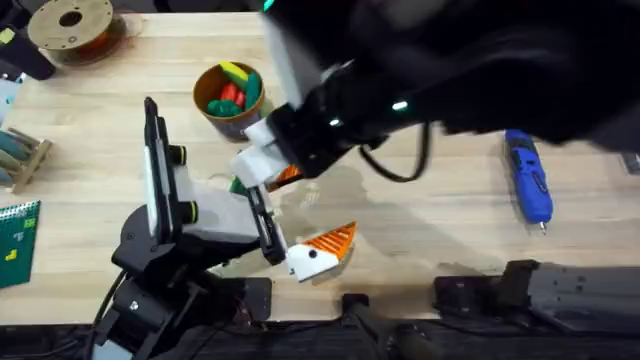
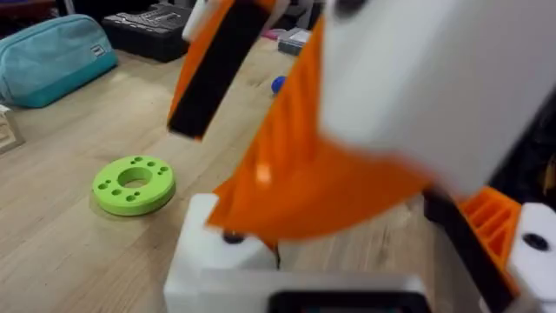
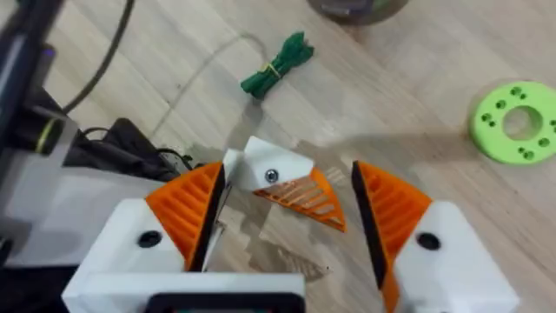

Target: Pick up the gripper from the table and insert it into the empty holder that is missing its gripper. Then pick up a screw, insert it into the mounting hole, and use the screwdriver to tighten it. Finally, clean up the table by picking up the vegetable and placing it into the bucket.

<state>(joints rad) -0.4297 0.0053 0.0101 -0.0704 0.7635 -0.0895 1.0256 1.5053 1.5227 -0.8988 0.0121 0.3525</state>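
Observation:
The white holder [image 3: 256,165] at the tip of my left arm lies low over the table [image 1: 430,215]. An orange ribbed gripper wedge [image 3: 304,202] sits against the holder, and a dark screw head shows in its face. The overhead view shows the same wedge [image 1: 333,240] and holder [image 1: 308,260]. My right gripper [image 3: 287,217] hovers above them, open and holding nothing. My left gripper [image 2: 365,261] is open. The dark green vegetable [image 3: 276,65] lies on the wood beyond. The bucket [image 1: 200,95] holds red, yellow and green toys. The blue screwdriver [image 1: 528,178] lies at the right.
A bright green ring [image 3: 514,122] rests on the table near the grippers. A filament spool [image 1: 72,25] stands at the back left, with a wooden rack [image 1: 20,155] and a green card [image 1: 18,235] at the left edge. A teal pouch [image 2: 48,56] lies farther off.

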